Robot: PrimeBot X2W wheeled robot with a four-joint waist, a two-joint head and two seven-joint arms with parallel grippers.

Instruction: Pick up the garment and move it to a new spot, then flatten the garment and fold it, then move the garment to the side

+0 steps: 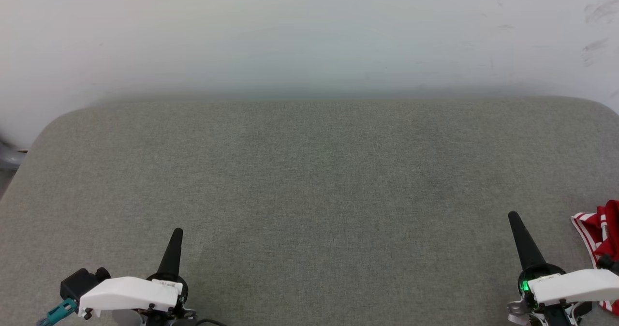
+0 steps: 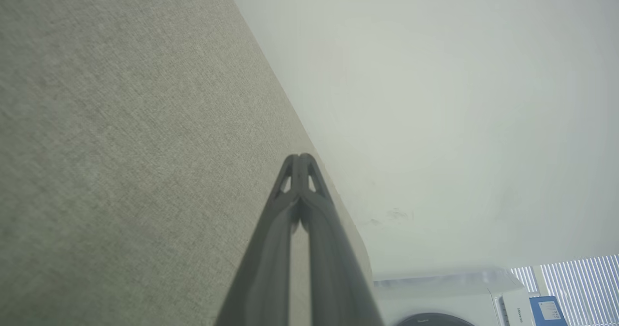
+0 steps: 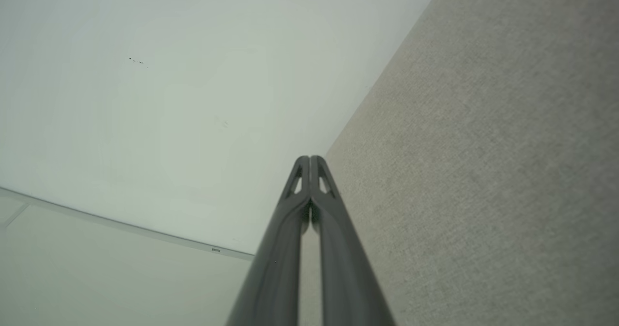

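Note:
A crumpled corner of the red garment [image 1: 604, 234] with white stripes lies on the grey fabric surface [image 1: 309, 195] at the far right edge of the head view, partly cut off by the frame. My right gripper [image 1: 513, 217] stands just left of it, shut and empty, not touching it. At the lower left my left gripper [image 1: 177, 233] is shut too, holding nothing. Each wrist view shows its own fingertips pressed together: the left gripper [image 2: 300, 157] and the right gripper [image 3: 309, 159], both above the grey surface with the white wall behind.
A white wall [image 1: 309, 36] runs along the far edge of the grey surface. In the left wrist view a white appliance [image 2: 454, 302] and window blinds [image 2: 575, 277] lie beyond the surface's end. A grey object [image 1: 7, 154] sits off the left edge.

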